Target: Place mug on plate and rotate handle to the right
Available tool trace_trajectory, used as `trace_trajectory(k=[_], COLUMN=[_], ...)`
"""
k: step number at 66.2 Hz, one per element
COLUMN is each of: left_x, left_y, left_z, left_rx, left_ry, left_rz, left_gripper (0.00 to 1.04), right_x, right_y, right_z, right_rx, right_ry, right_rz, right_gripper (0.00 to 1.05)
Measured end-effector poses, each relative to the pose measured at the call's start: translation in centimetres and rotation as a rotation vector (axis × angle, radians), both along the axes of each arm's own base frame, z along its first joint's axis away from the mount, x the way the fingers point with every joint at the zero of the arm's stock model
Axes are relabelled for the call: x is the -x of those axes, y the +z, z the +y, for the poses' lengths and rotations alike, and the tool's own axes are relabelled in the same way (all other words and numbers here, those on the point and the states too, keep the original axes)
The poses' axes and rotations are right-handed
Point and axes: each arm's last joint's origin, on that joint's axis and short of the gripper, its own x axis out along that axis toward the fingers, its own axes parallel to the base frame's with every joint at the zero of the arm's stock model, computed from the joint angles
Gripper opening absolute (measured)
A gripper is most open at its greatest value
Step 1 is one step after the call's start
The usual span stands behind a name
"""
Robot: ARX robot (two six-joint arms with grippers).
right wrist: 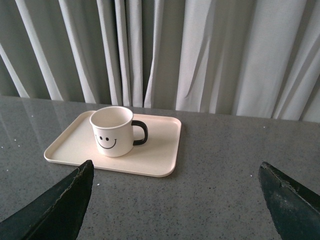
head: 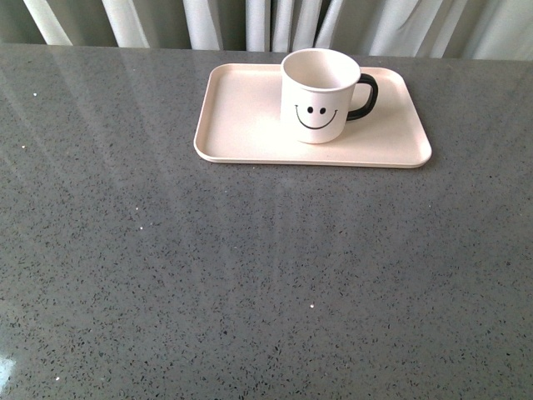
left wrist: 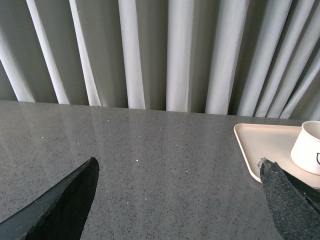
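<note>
Fingers (right wrist: 55, 207) spread wide (both grippers), well apart from mug (head: 320, 94).

Soft even daylight, pale streaks of glare across the glossy grey bench (head: 250, 275), faint shadow beside the mug (head: 320, 94) on the plate (head: 241, 125), sharp front view, near dark end effector fingers (right wrist: 55, 210) slightly blurred.

no readable txt — smiley on mug (head: 319, 96)

Only the mug (head: 319, 94) stood on the plate (head: 241, 125) near the table's (head: 250, 275) far edge, its handle (head: 365, 97) pointing right, with bare tray either side and open tabletop all around.
</note>
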Motion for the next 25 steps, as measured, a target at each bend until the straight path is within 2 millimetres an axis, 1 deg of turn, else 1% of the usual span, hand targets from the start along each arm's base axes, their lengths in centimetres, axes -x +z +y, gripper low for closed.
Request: trace_trajectory(k=[25], left_x=[0.0], left_y=[0.0], left_z=[0.0], left_rx=[0.0], left_ry=[0.0], left_rz=[0.0], left_gripper=[0.95], right_x=[0.0], right_y=[0.0], right_z=[0.0], right_rx=[0.0], right_ry=[0.0], right_rz=[0.0], right_gripper=[0.96])
